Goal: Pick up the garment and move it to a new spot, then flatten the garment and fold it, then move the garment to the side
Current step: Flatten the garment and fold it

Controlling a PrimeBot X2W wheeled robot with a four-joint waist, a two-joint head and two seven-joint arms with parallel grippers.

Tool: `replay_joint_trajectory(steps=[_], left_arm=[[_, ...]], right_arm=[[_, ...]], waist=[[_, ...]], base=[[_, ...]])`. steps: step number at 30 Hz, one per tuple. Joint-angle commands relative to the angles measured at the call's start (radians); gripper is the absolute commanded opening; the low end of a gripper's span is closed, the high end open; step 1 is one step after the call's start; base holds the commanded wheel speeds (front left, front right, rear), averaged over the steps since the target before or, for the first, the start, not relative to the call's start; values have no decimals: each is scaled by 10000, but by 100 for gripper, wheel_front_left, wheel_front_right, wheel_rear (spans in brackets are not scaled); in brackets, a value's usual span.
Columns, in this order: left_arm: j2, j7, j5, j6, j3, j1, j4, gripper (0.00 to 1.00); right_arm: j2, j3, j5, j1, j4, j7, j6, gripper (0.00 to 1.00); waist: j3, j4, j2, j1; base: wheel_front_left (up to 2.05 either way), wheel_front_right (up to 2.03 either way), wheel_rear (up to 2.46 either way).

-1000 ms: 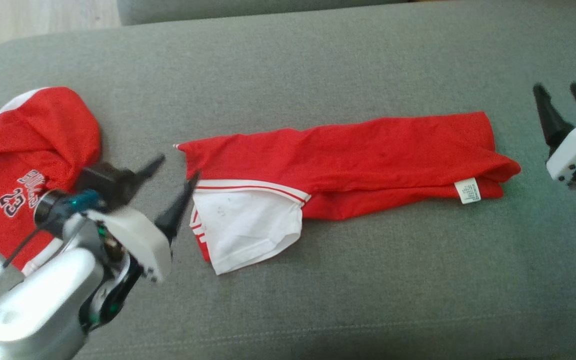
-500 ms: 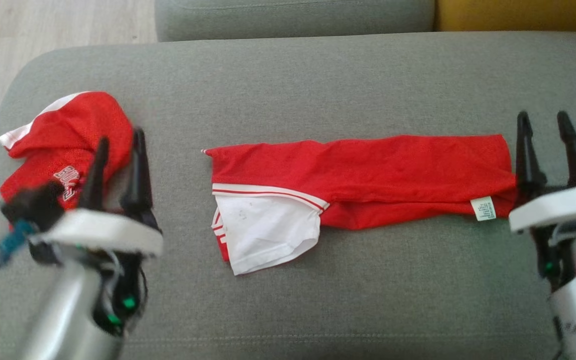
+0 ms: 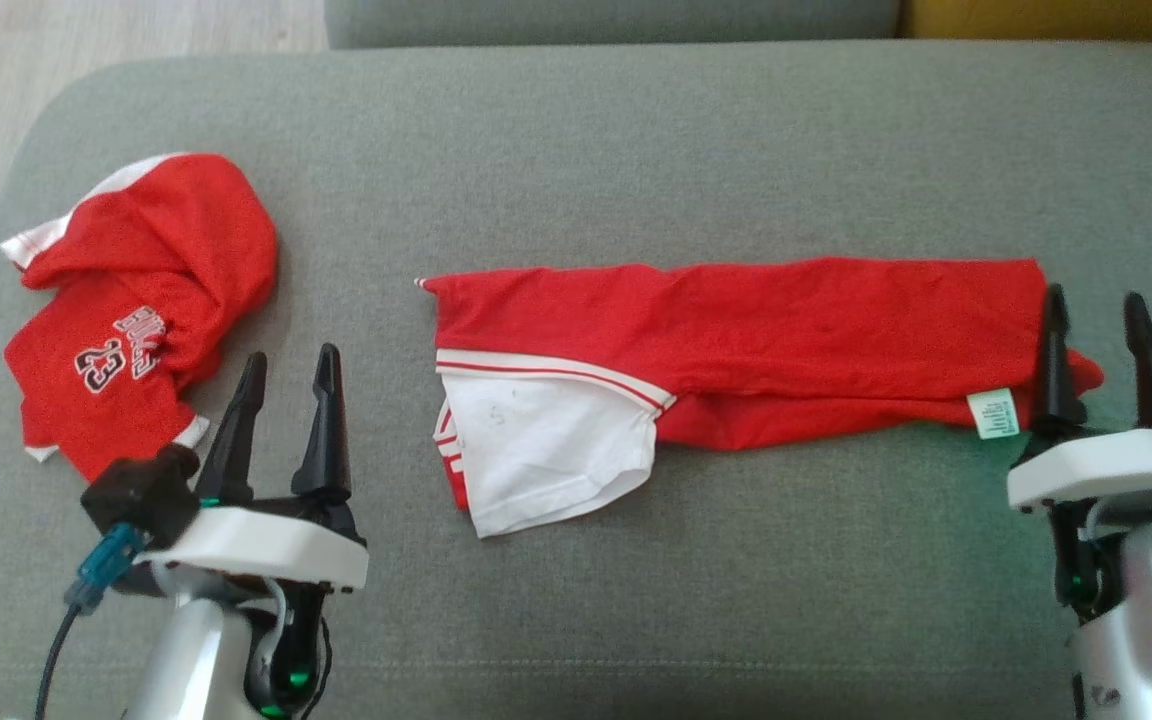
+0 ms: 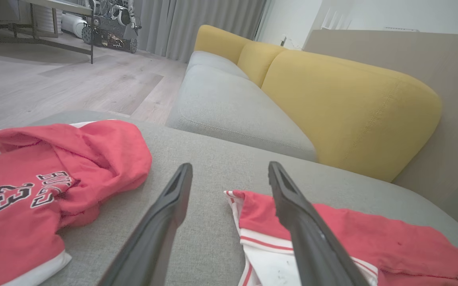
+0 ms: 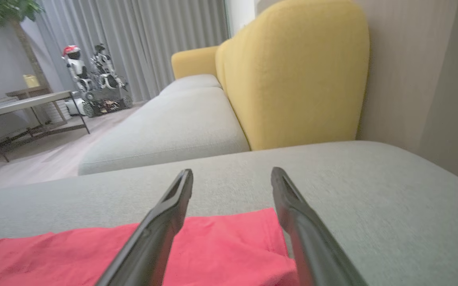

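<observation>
1. Closest in, the left tool (image 3: 292,355) has pulled away from the garment's left end. A second ago it leaned in at that corner. Now it sits upright in the gap between the two red pieces, jaws wide apart and holding nothing.
2. The right tool (image 3: 1093,295) has come in from the far right, and one finger now overlaps the garment's right end, just beside the label (image 3: 993,413). It's spread open too, with nothing in it. I can't tell if it's touching the cloth.
3. The garment (image 3: 736,330) lies mid-cushion as a long strip, with its white panel (image 3: 546,450) sticking out at the left. The view shifted a bit, but the shape looks unchanged.
4. So my guess: the lengthwise fold is done and the cloth has been let go. An end-to-end fold or the move aside probably comes next.
5. Further left is the other red jersey (image 3: 136,300), bunched up on the grey cushion (image 3: 636,150), with the yellow backrest (image 4: 332,99) behind.
</observation>
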Motion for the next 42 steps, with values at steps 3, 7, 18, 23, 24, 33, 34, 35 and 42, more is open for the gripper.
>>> replay_joint_trajectory(steps=[3,7,18,23,24,33,34,35,42], left_arm=[[-69,-60,269,-232,535,-441,-104,100],[-148,-60,426,-426,612,-633,37,100],[-210,-60,577,-634,734,-870,247,100],[-215,-60,538,-672,796,-929,305,100],[-215,-60,536,-674,804,-938,306,100],[-216,-60,517,-669,773,-1020,312,100],[-217,-60,520,-669,769,-1018,314,100],[-217,-60,525,-670,765,-1010,321,100],[-217,-61,530,-655,835,-949,377,100]], right_arm=[[154,-391,-179,-786,261,405,65,100],[241,-1267,-493,-1353,1108,990,65,100],[381,-2960,-1451,-2539,2896,1663,65,100],[442,-3067,-1930,-2650,3797,1939,65,100],[450,-3060,-1965,-2656,3928,1970,65,100],[501,-2845,-1952,-2836,4863,2191,65,100],[503,-2816,-1949,-2861,4930,2185,65,100],[505,-2791,-1923,-2885,5004,2187,65,96],[326,-2781,-1913,-2985,5179,1921,65,0]], waist=[[267,114,-1,1],[508,265,-1,1],[849,517,-1,1],[794,481,-1,1],[785,466,-1,1],[782,358,-1,1],[783,352,-1,1],[777,347,-1,1],[647,282,-1,1]], base=[[0,0,0],[0,0,0],[0,0,0],[0,0,0],[0,0,0],[0,0,0],[0,0,0],[0,0,0],[0,0,0]])
